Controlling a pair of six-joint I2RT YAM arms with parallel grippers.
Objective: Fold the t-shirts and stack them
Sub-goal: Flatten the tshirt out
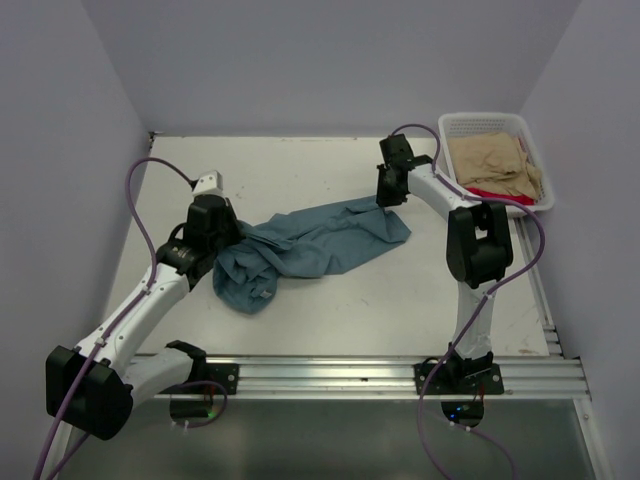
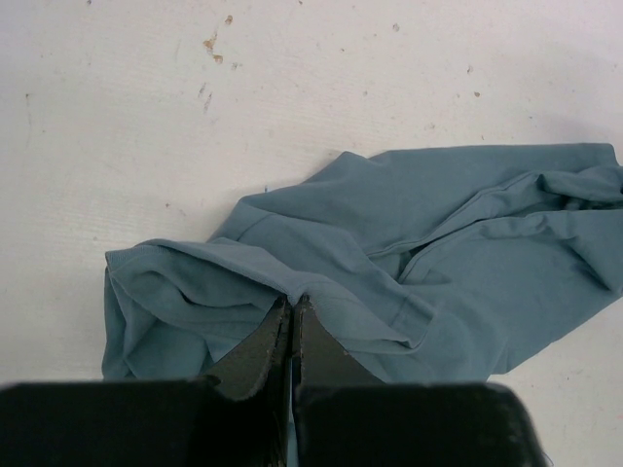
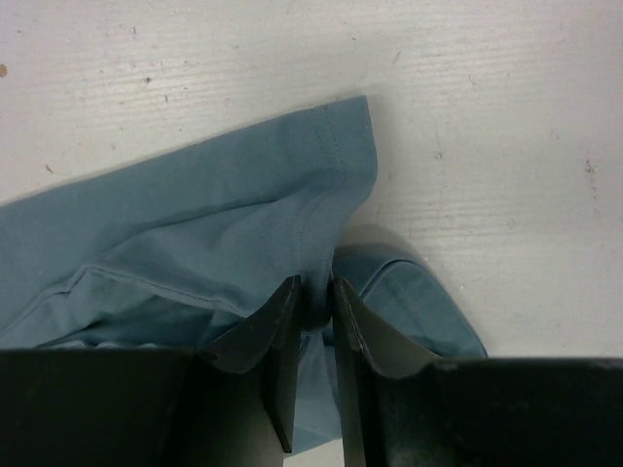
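Left side: left arm reached in over the left-middle of the table point(image 1: 300, 165). Left gripper point(image 1: 225, 240) point(image 2: 292, 304) had its fingers pressed together, pinching a raised fold of the teal t-shirt point(image 1: 320, 245) point(image 2: 438, 253) point(image 3: 195, 224). The wrist view showed the cloth ridge running straight into the closed tips. The shirt's left end was bunched and doubled over, just beside and below that gripper.

Middle: teal t-shirt lay crumpled and unfolded on the table. It ran diagonally from the near-left lump to a far-right corner at the other arm. Heavy wrinkles, no clean fold anywhere.

Right of middle: right gripper point(image 1: 388, 200) point(image 3: 316, 287) sat at the shirt's far-right end, pointing down. In its wrist view, a hemmed edge of the shirt lay left of the fingers and another bit of teal poked out on the right. Cloth ran into the narrow gap between the two fingers. The fingers stood a sliver apart, and I couldn't tell whether they were clamping the cloth or only straddling it.

Far-right corner: white mesh basket point(image 1: 480, 118) sat at the table's edge, well apart from the teal t-shirt. Tan t-shirt point(image 1: 495, 160) was heaped inside. Red t-shirt point(image 1: 490, 193) showed as a strip under the tan one on the near side.
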